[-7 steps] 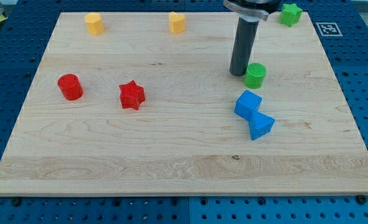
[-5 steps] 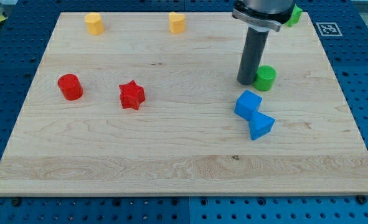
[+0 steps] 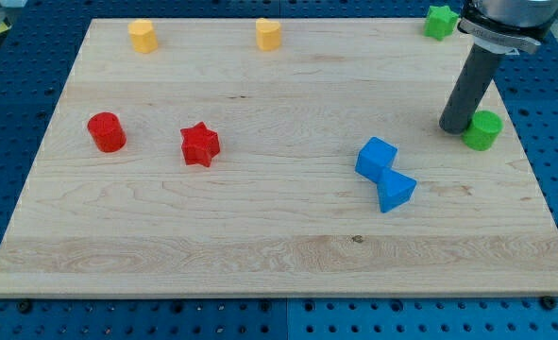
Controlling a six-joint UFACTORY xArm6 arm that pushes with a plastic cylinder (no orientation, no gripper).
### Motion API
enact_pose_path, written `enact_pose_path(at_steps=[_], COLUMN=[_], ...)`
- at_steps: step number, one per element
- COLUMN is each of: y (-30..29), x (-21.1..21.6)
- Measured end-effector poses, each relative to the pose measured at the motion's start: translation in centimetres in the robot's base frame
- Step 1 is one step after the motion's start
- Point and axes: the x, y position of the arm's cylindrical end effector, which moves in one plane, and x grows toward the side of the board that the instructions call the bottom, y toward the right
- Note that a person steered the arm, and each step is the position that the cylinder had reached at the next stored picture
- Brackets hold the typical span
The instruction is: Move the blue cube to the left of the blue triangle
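Observation:
The blue cube (image 3: 377, 160) lies right of the board's middle, touching the blue triangle (image 3: 396, 192), which sits just below and to its right. My tip (image 3: 454, 127) is well to the right of both, up and to the right of the cube, pressed against the left side of a green cylinder (image 3: 482, 130).
A green star (image 3: 439, 21) sits at the top right corner. Two yellow blocks (image 3: 143, 35) (image 3: 268, 33) sit along the top edge. A red cylinder (image 3: 107, 132) and a red star (image 3: 200, 144) lie on the left half. The wooden board (image 3: 260, 255) ends close to the green cylinder's right.
My tip has swept to the right and slightly down, pushing the green cylinder with it toward the board's right edge. The blue cube and blue triangle have not moved.

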Motion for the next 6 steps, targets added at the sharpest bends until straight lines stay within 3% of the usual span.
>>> enact_pose_path(at_steps=[6], y=[-0.9], x=[1.1])
